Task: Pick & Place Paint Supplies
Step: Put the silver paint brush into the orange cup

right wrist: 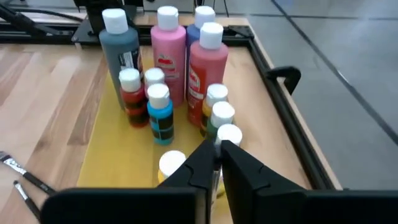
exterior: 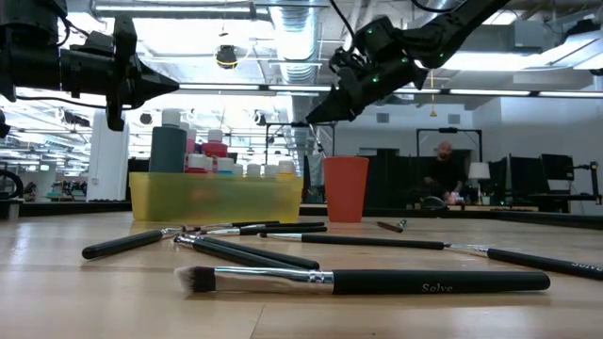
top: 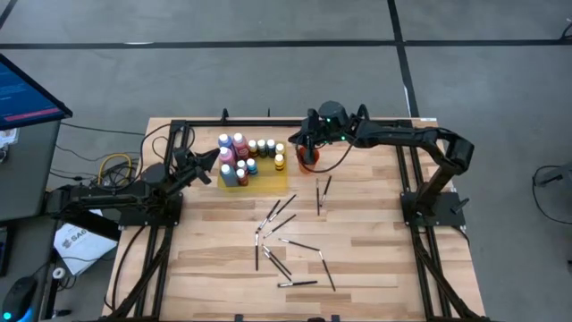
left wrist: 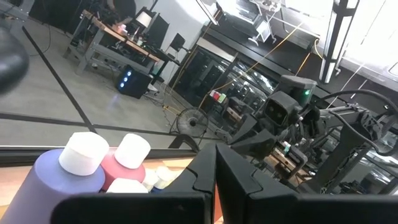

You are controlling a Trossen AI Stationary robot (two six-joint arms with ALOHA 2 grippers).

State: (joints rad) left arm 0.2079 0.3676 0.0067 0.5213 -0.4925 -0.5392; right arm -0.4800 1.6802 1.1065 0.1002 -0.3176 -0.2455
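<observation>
The wooden bench (top: 375, 259) carries a yellow tray (top: 268, 182) at eleven o'clock, an orange-red cup (top: 307, 159) just beside it, and brushes (top: 290, 246) scattered around centre

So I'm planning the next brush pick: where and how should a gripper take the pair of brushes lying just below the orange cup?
Probably mid-handle, coming straight down from above. The two brushes lie flat on the table, nearly parallel and close together, clear of the orange cup and the scattered brushes. Jaws set across the handles should close on the thin shafts; whether they touch each other cannot be told.
</observation>
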